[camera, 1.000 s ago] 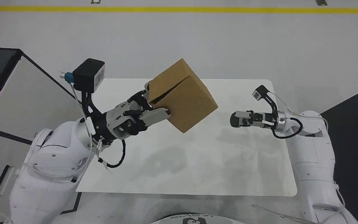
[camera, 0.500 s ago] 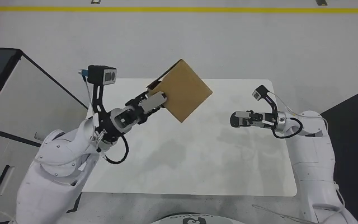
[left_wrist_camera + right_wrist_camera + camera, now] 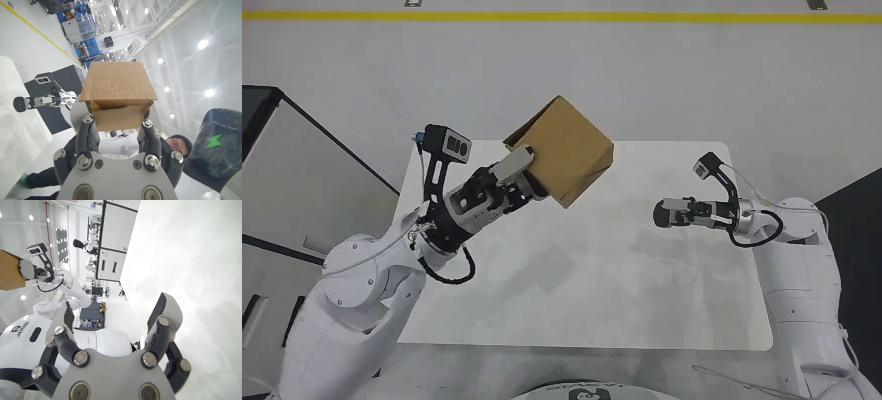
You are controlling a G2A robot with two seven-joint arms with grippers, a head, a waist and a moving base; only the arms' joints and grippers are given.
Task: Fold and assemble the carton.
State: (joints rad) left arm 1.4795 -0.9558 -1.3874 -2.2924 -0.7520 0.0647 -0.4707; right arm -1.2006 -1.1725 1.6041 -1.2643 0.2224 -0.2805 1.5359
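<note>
A: Carton, position?

B: The brown corrugated-cardboard carton (image 3: pixel 560 148) is off the surface and tilted. It hangs above the far edge of the white table (image 3: pixel 642 300), near the middle of that edge.

A: Hold?

B: The left gripper (image 3: pixel 520 170) is clamped on it, jaws pressed against opposite walls at the end nearest the wrist. In the left wrist view the flaps at that end gape and do not sit flush.

A: Handling?

B: Judged light and hollow. It looks stiff along the creases, but a panel would likely dent if squeezed at its middle. The flaps should hinge freely. The surface is matte, so slip seems unlikely. Best hold is across two opposite walls close to a folded edge, with modest force.

A: Other arm?

B: The right gripper (image 3: pixel 660 213) is over the right half of the table, well apart from the carton. Its jaws are spread wide with nothing between them. It is free to press the flaps.
</note>
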